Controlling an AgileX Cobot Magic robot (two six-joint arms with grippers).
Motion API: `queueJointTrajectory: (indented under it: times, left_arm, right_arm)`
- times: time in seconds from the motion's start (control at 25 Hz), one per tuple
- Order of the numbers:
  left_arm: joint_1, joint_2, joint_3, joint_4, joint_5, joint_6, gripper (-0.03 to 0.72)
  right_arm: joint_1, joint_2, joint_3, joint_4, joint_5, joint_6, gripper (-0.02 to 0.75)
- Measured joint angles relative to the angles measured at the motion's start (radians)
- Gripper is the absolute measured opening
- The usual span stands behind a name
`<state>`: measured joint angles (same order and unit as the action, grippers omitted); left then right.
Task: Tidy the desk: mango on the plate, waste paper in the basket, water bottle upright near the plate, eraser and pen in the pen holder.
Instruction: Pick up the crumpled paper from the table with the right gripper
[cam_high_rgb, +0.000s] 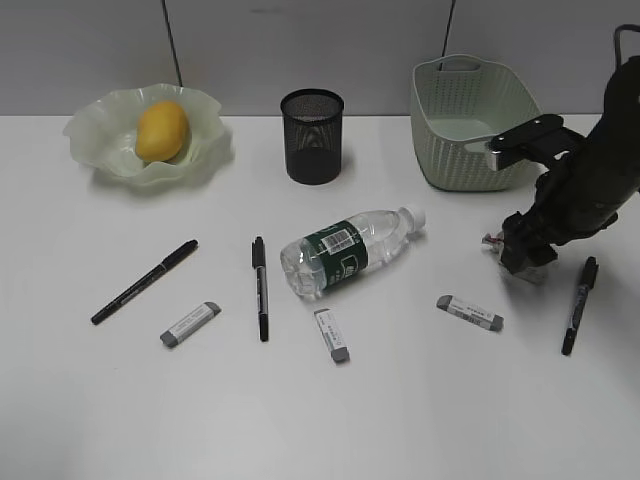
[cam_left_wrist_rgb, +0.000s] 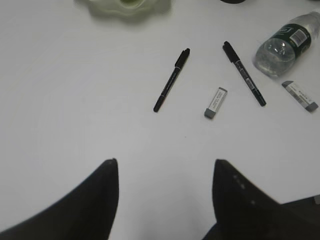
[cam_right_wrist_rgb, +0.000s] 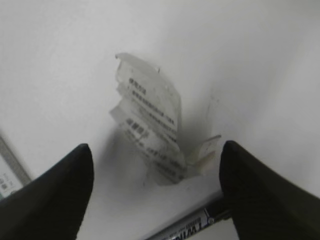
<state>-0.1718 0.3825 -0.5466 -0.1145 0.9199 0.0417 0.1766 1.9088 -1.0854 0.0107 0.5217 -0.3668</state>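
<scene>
The tabletop (cam_high_rgb: 80, 420) carries everything. At far right stands the basket (cam_high_rgb: 470, 125); at far left the plate (cam_high_rgb: 100, 150) already holds the mango (cam_high_rgb: 161, 130). The bottle (cam_high_rgb: 350, 250) lies on its side mid-table. The right gripper (cam_right_wrist_rgb: 157, 172) hangs low with fingers spread wide, nothing between them yet, and the paper (cam_right_wrist_rgb: 150, 132) sits just ahead on the tabletop, centred in the gap, its long axis running diagonally. The right arm is clearly nearer. The left gripper (cam_left_wrist_rgb: 165, 195) hovers empty, moderately parted, over bare tabletop.
</scene>
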Motion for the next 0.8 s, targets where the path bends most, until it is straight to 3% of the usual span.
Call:
queueJointTrajectory:
  times: [0.24,0.36,0.48,0.6,0.8]
  left_arm:
    - [0.0,0.0,0.0,-0.003,0.0,0.0,0.454]
    - [0.0,0.0,0.0,-0.003,-0.001,0.0,0.454]
    - [0.0,0.0,0.0,-0.003,-0.001,0.0,0.454]
    - [0.0,0.0,0.0,-0.003,-0.001,0.0,0.454]
    - [0.0,0.0,0.0,-0.003,-0.001,0.0,0.454]
  right_arm:
    - [0.0,0.098,-0.065,0.025,-0.011,0.0,0.557]
    - [0.0,0.107,-0.083,0.046,-0.001,0.0,0.417]
    - [0.0,0.107,-0.086,0.048,0.012,0.0,0.216]
    - [0.0,0.107,-0.088,0.049,0.034,-0.001,0.102]
    - [0.0,0.098,-0.134,0.086,0.133,-0.001,0.078]
